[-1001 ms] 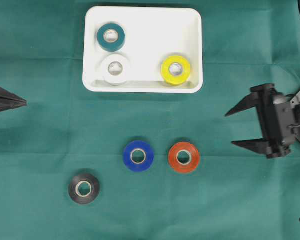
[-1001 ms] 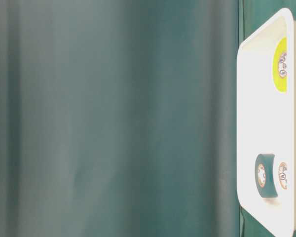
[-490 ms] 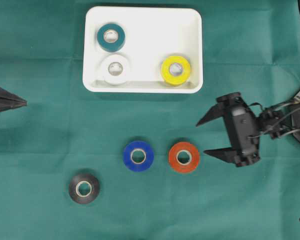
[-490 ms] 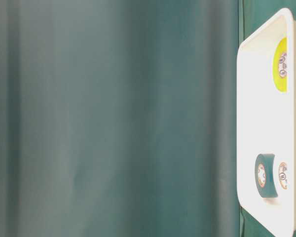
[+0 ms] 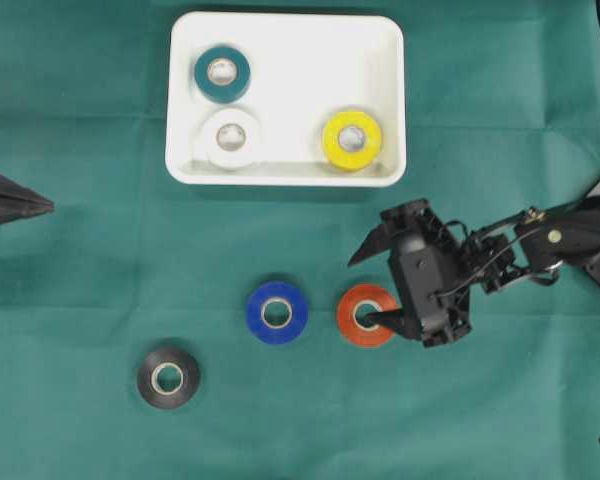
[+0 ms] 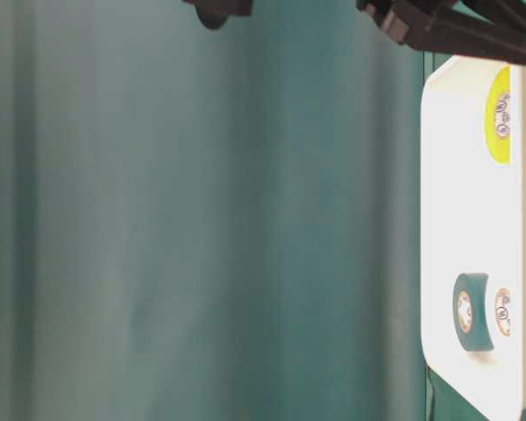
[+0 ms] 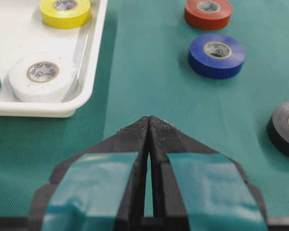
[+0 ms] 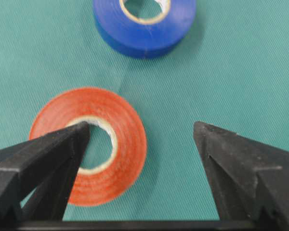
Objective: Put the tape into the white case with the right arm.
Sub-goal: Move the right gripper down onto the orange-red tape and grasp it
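Observation:
The white case (image 5: 300,80) lies at the back and holds a teal roll (image 5: 221,74), a white roll (image 5: 231,137) and a yellow roll (image 5: 352,138). An orange-red tape roll (image 5: 352,305) lies flat on the green cloth, with a blue roll (image 5: 255,312) to its left. My right gripper (image 5: 357,292) hangs open over the red roll. In the right wrist view the gripper (image 8: 140,127) has one fingertip (image 8: 77,134) over the hole of the red roll (image 8: 120,144), and the other fingertip (image 8: 207,137) is off the roll's side over bare cloth. Nothing is gripped.
A black roll (image 5: 148,377) lies at the front left. My left gripper (image 5: 40,205) rests shut at the left edge, its tip (image 7: 149,120) pointing across the cloth. The table-level view shows the case (image 6: 438,219) side-on and the right arm (image 6: 456,26) at the top.
My right gripper has travelled left from the right side and now stands over the red roll, still open. The left arm and all rolls have stayed put.

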`<action>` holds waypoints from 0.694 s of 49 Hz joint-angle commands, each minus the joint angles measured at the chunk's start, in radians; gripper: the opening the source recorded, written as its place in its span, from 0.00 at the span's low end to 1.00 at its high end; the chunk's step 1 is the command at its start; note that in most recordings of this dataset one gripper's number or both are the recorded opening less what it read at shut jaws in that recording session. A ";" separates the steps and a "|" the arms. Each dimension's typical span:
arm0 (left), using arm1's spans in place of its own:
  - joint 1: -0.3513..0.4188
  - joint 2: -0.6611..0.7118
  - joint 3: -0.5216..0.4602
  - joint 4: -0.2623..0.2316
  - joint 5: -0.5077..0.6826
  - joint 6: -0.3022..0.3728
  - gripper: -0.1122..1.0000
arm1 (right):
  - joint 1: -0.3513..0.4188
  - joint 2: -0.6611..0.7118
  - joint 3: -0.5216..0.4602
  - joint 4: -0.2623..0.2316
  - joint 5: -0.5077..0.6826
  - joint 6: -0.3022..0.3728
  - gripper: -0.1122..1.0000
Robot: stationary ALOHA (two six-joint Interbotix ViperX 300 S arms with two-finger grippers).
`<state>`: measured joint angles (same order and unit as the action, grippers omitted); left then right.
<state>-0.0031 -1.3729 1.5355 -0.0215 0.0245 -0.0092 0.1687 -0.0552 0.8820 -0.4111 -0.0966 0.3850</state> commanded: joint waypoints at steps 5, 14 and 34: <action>0.000 0.008 -0.012 -0.002 -0.009 0.000 0.10 | 0.005 0.023 -0.038 -0.002 -0.002 0.002 0.70; -0.002 0.008 -0.011 -0.002 -0.009 0.000 0.10 | 0.006 0.037 -0.040 -0.002 0.017 0.005 0.70; 0.000 0.008 -0.009 -0.002 -0.011 0.000 0.10 | 0.051 0.114 -0.161 -0.003 0.321 0.008 0.70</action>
<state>-0.0031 -1.3729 1.5386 -0.0215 0.0245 -0.0092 0.2102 0.0598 0.7593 -0.4111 0.1871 0.3942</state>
